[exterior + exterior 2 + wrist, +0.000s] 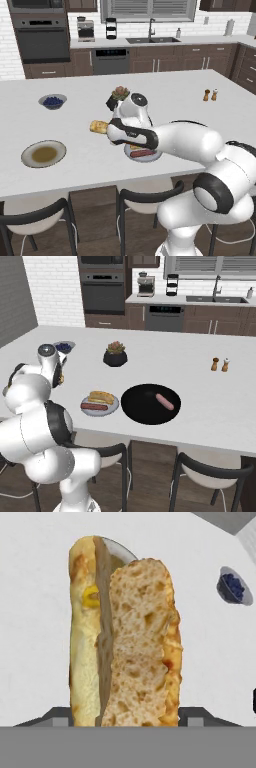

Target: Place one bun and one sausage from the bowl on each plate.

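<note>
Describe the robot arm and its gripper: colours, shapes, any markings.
The arm is glossy white, built of fat rounded segments with dark grey bands and round caps at the joints. No cables or markings show. The gripper is a white block with dark trim; in the hand view its finger tips are small and dark grey.

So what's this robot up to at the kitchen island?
The white arm's gripper is carrying a bun above the counter, between the two plates. The grey plate already holds a bun and a sausage. The beige-rimmed plate is bare, and one sausage lies in the black bowl. My guess is the carried bun is headed for the bare plate.
</note>
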